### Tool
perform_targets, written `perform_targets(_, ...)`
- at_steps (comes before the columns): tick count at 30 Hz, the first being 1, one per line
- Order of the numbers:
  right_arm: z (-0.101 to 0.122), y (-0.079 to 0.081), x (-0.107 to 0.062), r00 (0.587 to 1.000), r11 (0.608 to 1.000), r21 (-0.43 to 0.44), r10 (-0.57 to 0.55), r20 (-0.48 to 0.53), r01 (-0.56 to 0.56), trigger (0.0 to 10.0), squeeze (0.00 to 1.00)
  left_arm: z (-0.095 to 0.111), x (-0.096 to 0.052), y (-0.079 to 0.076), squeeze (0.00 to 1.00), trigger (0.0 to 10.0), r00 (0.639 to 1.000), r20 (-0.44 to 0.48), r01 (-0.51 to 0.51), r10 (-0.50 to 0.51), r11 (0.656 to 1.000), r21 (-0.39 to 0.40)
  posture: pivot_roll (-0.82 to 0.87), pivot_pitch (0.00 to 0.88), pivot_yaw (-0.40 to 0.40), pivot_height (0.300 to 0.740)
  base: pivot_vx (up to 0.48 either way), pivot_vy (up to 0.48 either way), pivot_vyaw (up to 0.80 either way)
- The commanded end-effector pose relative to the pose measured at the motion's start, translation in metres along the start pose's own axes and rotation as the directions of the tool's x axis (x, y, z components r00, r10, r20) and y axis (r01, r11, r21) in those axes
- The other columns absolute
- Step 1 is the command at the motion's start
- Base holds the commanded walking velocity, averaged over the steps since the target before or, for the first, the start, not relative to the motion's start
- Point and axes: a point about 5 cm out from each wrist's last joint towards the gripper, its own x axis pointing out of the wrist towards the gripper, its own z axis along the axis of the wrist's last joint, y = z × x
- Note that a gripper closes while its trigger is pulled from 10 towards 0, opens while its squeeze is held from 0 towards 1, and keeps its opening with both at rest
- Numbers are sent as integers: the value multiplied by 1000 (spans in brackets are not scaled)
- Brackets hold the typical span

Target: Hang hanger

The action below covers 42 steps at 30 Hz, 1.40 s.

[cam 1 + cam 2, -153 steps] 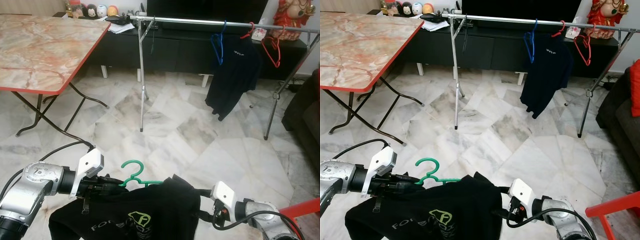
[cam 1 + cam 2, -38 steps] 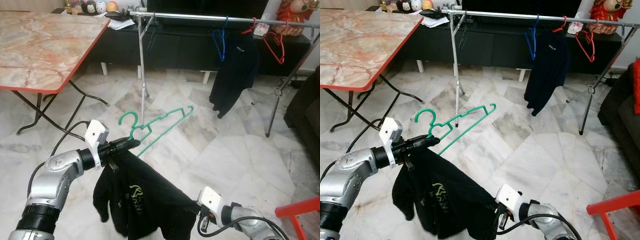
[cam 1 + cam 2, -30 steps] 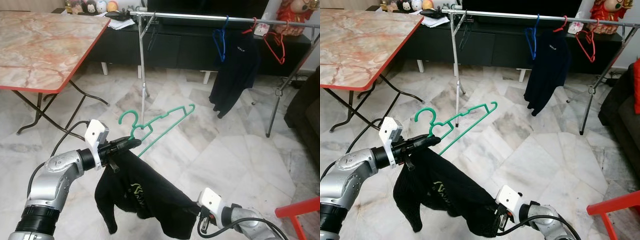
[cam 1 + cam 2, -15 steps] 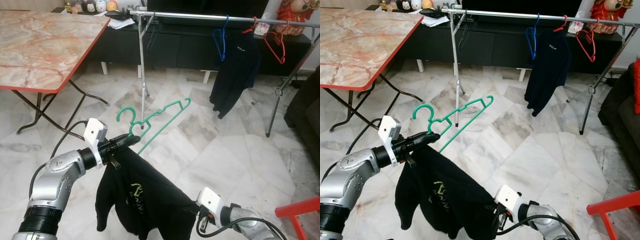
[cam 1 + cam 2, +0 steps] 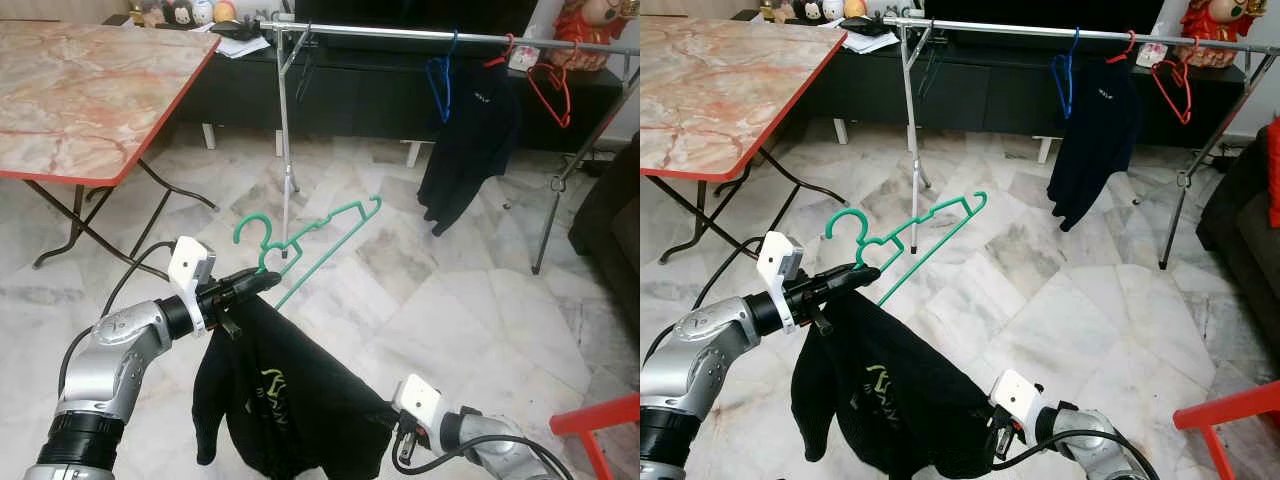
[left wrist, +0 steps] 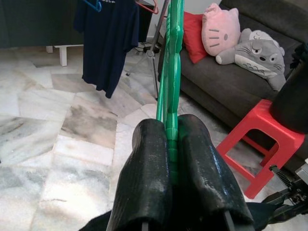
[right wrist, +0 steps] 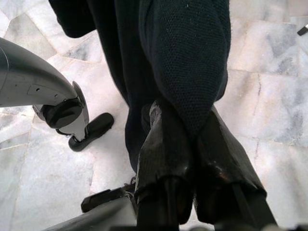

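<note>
Marble floor (image 5: 440,300) — folding table (image 5: 90,90), clothes rack (image 5: 285,130), red stool (image 5: 600,415).

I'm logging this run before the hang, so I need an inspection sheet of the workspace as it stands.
Surface: marble floor, bare ahead.
Job's things: green hanger tilted in the air, one end in the garment; black shirt draped between the arms; clothes rail ahead with a blue hanger, red hanger and dark shirt.
Clutter: papers and figurines on the black cabinet.
Grippers: left gripper clamps the green hanger; right gripper pinches the black shirt.
Cables: black cable at the left arm.
Surroundings: folding table, red stool, sofa.
</note>
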Motion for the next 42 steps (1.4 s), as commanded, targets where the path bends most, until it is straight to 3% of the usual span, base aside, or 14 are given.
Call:
perform_targets(1, 1, -1, 0, 1000, 1000, -2, -1, -4, 1, 10000, 0, 7, 2, -4, 0, 10000, 1000, 14, 20, -21, 999, 29, 25, 52, -70, 740, 0, 0, 0)
perform_targets(2, 1, -1, 0, 1000, 1000, -1, 0, -3, 0, 9490, 0, 7, 2, -4, 0, 10000, 1000, 12, 23, -23, 999, 29, 25, 53, -70, 740, 0, 0, 0)
perform_targets(3, 1, -1, 0, 1000, 1000, -1, 0, 0, 0, 3294, 0, 7, 2, -4, 0, 10000, 1000, 11, 24, -25, 999, 30, 25, 53, -70, 740, 0, 0, 0)
perform_targets(4, 1, -1, 0, 1000, 1000, 0, 0, 3, 0, 0, 0, 7, 2, -4, 0, 10000, 1000, 10, 26, -26, 999, 30, 25, 53, -70, 740, 0, 0, 0)
perform_targets(23, 2, 0, 0, 1000, 1000, 4, 20, 8, -20, 0, 0, 6, 3, -7, 0, 10000, 998, -1, 63, -63, 998, 24, 25, 54, -71, 740, 0, 0, 0)
perform_targets(30, -3, 8, 1, 994, 992, 64, 111, -5, -111, 0, 0, 3, 2, -10, 0, 10000, 995, -27, 97, -97, 995, 28, 26, 55, -74, 740, 0, 0, 0)
perform_targets(36, -5, 12, 1, 988, 987, 51, 152, -9, -151, 0, 0, 1, 1, -12, 0, 10000, 993, -46, 112, -110, 993, 36, 25, 54, -75, 740, 0, 0, 0)
perform_targets(42, -3, 10, 1, 990, 989, 43, 139, -9, -139, 0, 0, 10, 6, -8, 0, 10000, 998, 29, 53, -54, 998, 29, 25, 53, -76, 740, 0, 0, 0)
